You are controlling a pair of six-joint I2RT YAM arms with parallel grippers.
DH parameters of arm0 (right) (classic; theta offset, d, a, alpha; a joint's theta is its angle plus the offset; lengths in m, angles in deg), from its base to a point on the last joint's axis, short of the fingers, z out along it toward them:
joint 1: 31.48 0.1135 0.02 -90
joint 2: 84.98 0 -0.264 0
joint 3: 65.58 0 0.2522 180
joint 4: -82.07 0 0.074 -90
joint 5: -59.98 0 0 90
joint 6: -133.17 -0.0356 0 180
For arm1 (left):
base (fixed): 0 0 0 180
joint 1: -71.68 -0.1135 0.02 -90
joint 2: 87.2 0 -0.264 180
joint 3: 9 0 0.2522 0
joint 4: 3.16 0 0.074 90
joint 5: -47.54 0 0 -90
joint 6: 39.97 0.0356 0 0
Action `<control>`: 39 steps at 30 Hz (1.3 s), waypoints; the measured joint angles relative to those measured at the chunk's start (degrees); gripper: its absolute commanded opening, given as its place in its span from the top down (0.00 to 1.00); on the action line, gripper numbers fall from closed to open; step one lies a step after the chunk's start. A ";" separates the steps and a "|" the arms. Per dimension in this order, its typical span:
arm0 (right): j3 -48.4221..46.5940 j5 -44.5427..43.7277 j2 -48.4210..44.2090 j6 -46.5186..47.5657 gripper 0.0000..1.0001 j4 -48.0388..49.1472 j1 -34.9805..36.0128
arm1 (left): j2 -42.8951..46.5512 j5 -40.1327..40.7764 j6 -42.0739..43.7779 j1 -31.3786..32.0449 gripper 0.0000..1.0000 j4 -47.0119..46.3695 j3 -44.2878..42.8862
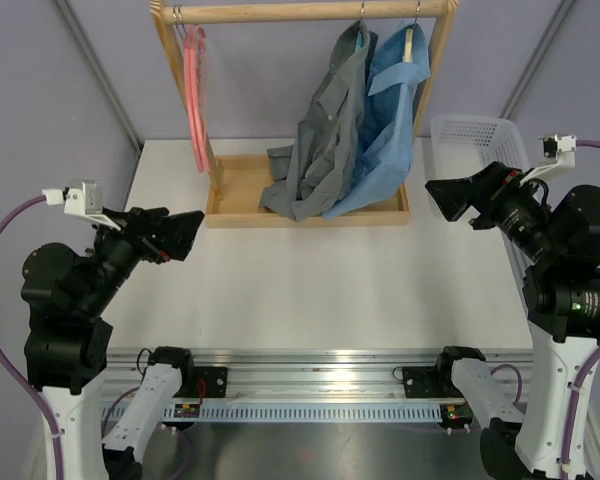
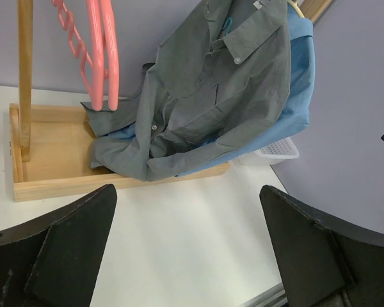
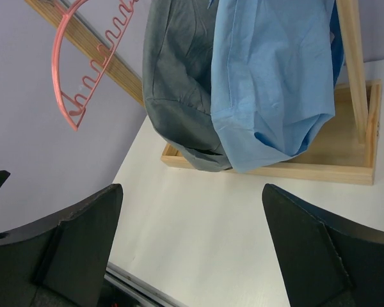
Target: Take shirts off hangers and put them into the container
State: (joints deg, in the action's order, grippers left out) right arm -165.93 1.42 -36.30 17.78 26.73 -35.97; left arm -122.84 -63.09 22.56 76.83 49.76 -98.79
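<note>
A dark grey shirt [image 1: 325,130] and a light blue shirt [image 1: 390,130] hang side by side from the wooden rail, their tails bunched in the rack's tray. A cream hanger [image 1: 410,45] shows at the blue shirt's collar; of the grey shirt's hanger only the metal hook [image 1: 362,12] shows. The white mesh container [image 1: 475,140] stands right of the rack. My left gripper [image 1: 185,235] hovers open over the table's left side. At the right, near the container, my right gripper [image 1: 448,197] is also open. Both wrist views face the shirts: grey shirt [image 2: 205,96], blue shirt [image 3: 275,77].
Bare pink ridged hangers [image 1: 195,90] hang at the rail's left end. The wooden rack's shallow tray [image 1: 235,190] sits at the back of the white table. An aluminium rail [image 1: 310,365] runs along the near edge between the arm bases.
</note>
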 measured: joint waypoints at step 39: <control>-46.10 -6.27 44.33 6.05 0.00 -11.28 12.02 | 0.68 -3.39 -5.42 0.00 0.01 -9.42 16.52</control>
State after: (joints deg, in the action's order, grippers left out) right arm -212.03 -4.86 8.03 23.84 15.45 -23.95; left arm -122.16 -66.47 17.14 76.83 40.34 -82.26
